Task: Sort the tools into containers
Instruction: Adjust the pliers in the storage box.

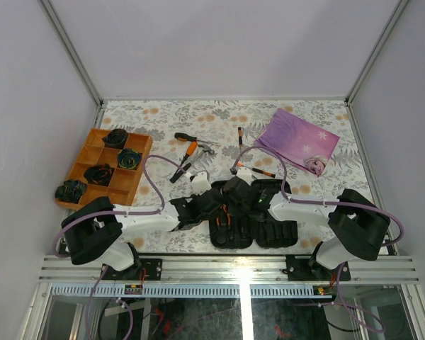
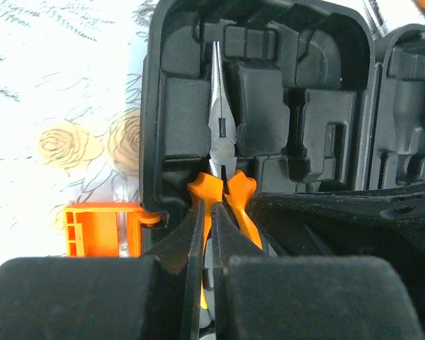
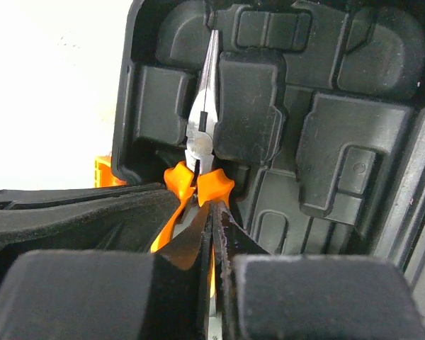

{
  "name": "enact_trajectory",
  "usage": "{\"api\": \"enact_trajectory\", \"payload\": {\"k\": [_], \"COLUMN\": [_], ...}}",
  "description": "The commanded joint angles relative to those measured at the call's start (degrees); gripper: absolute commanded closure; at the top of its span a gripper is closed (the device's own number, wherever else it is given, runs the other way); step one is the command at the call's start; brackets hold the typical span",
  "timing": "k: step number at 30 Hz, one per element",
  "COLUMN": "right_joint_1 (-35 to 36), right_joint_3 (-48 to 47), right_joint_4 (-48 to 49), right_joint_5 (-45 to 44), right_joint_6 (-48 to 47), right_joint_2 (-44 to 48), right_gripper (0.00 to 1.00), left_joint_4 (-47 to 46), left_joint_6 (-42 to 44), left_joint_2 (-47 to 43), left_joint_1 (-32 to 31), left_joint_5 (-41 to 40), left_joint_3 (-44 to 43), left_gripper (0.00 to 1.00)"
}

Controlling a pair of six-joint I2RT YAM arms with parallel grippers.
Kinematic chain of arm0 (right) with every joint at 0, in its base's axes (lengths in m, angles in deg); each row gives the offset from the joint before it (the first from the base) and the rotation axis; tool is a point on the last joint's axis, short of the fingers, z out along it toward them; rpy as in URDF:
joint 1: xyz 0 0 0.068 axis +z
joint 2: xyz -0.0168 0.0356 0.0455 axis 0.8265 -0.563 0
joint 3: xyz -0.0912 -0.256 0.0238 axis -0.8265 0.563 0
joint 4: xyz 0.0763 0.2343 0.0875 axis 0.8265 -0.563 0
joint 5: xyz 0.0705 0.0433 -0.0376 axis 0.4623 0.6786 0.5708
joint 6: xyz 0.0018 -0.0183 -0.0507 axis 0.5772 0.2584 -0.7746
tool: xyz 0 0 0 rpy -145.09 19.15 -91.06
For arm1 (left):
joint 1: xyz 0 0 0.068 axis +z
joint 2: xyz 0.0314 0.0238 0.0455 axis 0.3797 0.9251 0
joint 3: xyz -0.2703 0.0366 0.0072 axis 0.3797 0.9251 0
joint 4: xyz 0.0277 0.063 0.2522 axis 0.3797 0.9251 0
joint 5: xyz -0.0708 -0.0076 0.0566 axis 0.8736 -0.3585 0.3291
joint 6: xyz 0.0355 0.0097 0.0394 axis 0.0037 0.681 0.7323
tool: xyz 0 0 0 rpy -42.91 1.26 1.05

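Reaches inward with both arms, low and stretched out from the bases. Sets the left arm [image 1: 138, 221] in from the left and the right arm [image 1: 304, 207] in from the right, wrists almost meeting in the middle. Holds the left gripper [image 2: 211, 212] pressed fully together, fingers [image 2: 193, 237] flat against each other. Holds the right gripper [image 3: 212, 212] likewise, tips pointing away from the bases.

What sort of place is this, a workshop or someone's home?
Probably a robot test booth, not a home: two robot arms bolted to a metal rail, plain white panels walling in the table, and tools laid out beside an open tool case.
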Motion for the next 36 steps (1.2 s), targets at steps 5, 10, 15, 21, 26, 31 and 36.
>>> {"api": "enact_trajectory", "payload": {"k": [5, 10, 15, 21, 26, 31, 36], "right_joint_1": [1.0, 0.6, 0.2, -0.1, -0.3, -0.2, -0.3], "right_joint_3": [3.4, 3.5, 3.7, 4.3, 4.1, 3.3, 2.5], "right_joint_4": [2.8, 2.1, 1.0, 0.3, 0.1, -0.3, -1.0], "right_joint_5": [10.2, 10.2, 10.0, 9.6, 10.2, 10.2, 10.1], "right_joint_6": [4.0, 3.2, 2.3, 2.0, 1.0, 0.3, -0.2], "right_joint_2": [-3.8, -2.6, -1.8, -0.6, -0.8, -1.3, -1.7], "right_gripper": [1.00, 1.00, 1.00, 1.00, 0.99, 0.99, 0.99], "left_joint_4": [8.0, 12.6, 18.7, 21.9, 24.0, 25.1, 25.7], "left_joint_6": [-3.5, -3.4, -1.9, 0.0, 0.3, -0.1, 0.8], "left_joint_2": [20.2, 12.3, 5.2, 2.3, -0.4, -3.8, -7.6], "left_joint_1": [-3.8, -3.9, -3.9, -3.9, -3.8, -3.9, -3.8], "left_joint_5": [20.6, 17.4, 12.5, 8.9, 5.5, 1.7, -1.1], "left_joint_3": [10.6, 8.8, 2.8, -4.2, -7.1, -8.0, -9.3], "left_gripper": [1.00, 1.00, 0.98, 0.82, 0.69, 0.59, 0.54]}}
